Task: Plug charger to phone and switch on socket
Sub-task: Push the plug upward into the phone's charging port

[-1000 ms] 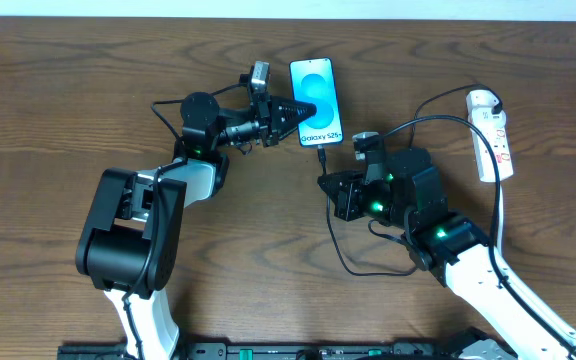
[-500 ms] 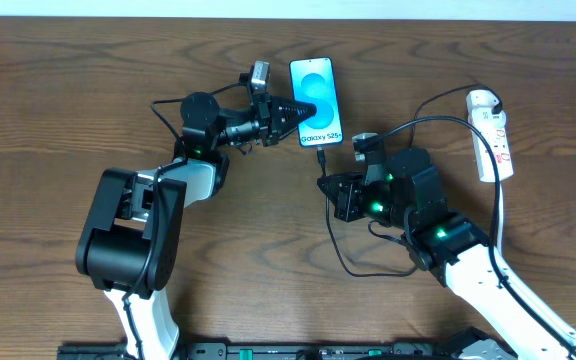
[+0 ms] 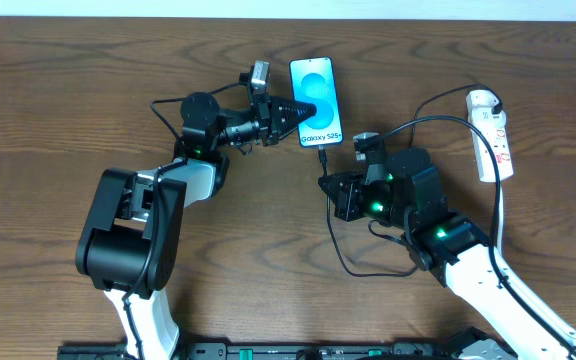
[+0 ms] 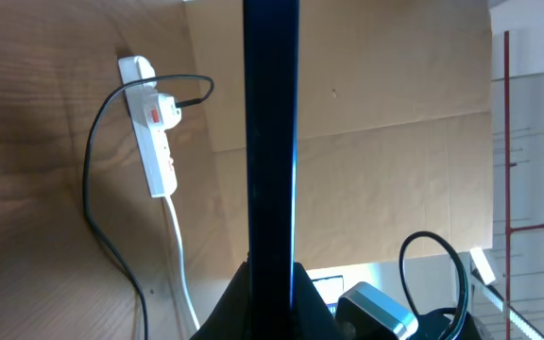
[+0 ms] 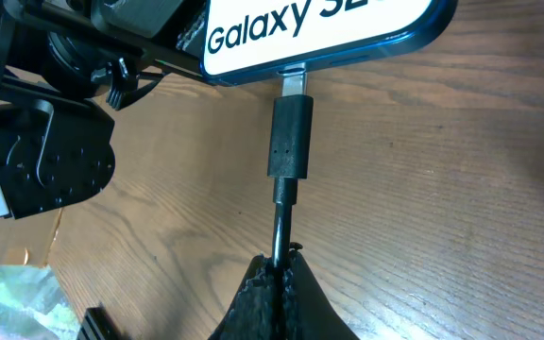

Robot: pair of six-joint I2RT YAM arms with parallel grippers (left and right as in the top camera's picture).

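Your right gripper (image 5: pixel 280 266) is pinched closed on the charger (image 5: pixel 289 137), with the fingers meeting on the thin black cable just behind the plug body. The plug's metal tip meets the bottom edge of the phone (image 5: pixel 348 28) at its port; you cannot tell how deep it sits. The phone is held in the air above the wooden table (image 5: pixel 461 189), screen up and lit. The white band at its bottom reads "Galaxy S2" in the right wrist view, cut off by the frame, and "Galaxy S25+" from overhead.

Your left gripper (image 3: pixel 300 110) is clamped on the phone's left long edge, one finger over the screen. In the left wrist view the phone is a dark edge-on bar rising from between the fingers.

Farthest, at the table's right and well apart from the phone, is the socket (image 3: pixel 494 135). It is a white strip with red marks, a black cable plugged in near its rounded end, and a white cord trailing toward the near edge. Its markings are too small to read.
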